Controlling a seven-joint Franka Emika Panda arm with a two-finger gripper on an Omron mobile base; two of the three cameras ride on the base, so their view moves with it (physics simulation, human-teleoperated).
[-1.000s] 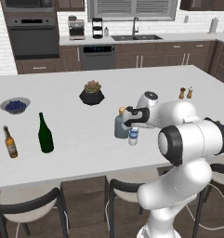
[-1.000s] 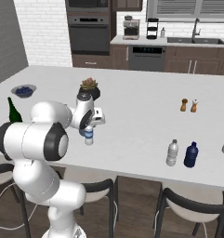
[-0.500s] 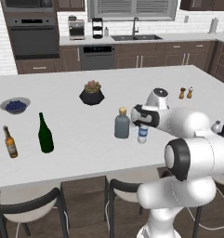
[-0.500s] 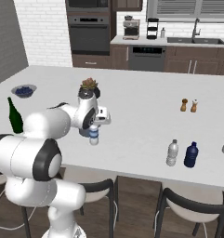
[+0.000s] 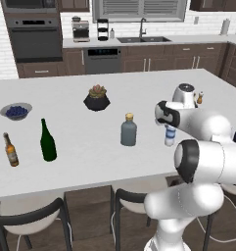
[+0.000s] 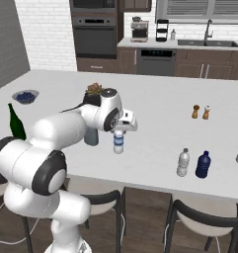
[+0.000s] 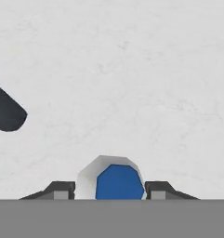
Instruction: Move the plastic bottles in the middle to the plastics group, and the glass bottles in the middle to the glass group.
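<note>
I am holding the blue-label water bottle (image 6: pixel 119 142) tight in my hand (image 6: pixel 121 129), going toward the dark blue bottle (image 6: pixel 203 164), with the squat grey bottle (image 5: pixel 129 130) waiting.

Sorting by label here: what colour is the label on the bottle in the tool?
Blue, on the clear water bottle with a blue cap; the right base view shows it best.

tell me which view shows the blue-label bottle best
The right base view: the blue-label bottle stands out under the gripper, down to its base, against the white counter. The left base view shows its lower half beside the arm. The hand view looks down on its top between the fingertips.
</note>
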